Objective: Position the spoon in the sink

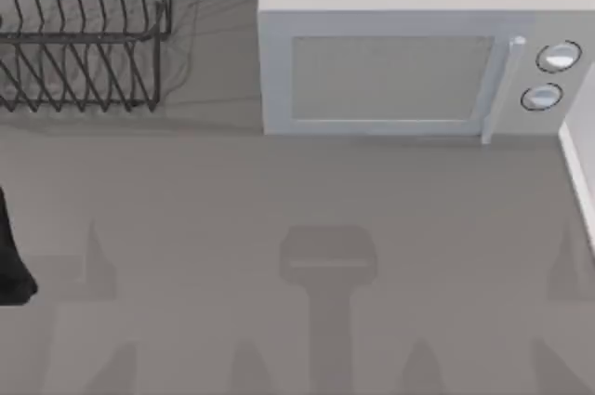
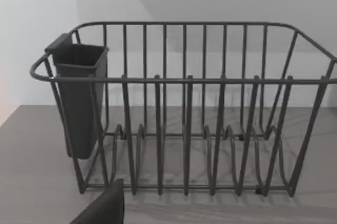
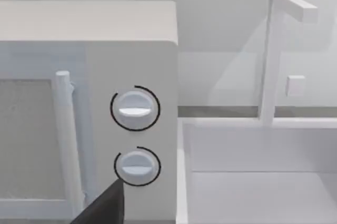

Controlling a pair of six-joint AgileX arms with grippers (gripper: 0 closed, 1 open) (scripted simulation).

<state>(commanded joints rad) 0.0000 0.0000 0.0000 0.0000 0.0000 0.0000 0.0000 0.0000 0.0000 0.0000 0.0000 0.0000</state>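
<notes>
You won't find the spoon on the bench (image 1: 279,209) or among the wires of the dish rack (image 2: 200,129); if anywhere, it sits hidden in the rack's dark cutlery cup (image 2: 79,103). Expect it light, stiff and slippery, so pinch mid-handle. The sink (image 3: 253,182) lies right of the microwave (image 1: 400,60). Whether either gripper is spread, you cannot tell.

You will find a wire dish rack (image 1: 84,32) at the table's (image 1: 297,228) far left, with a dark utensil cup (image 2: 79,97) hung at one end. A white microwave (image 1: 409,51), door closed, two knobs (image 1: 558,57), stands to its right.
</notes>
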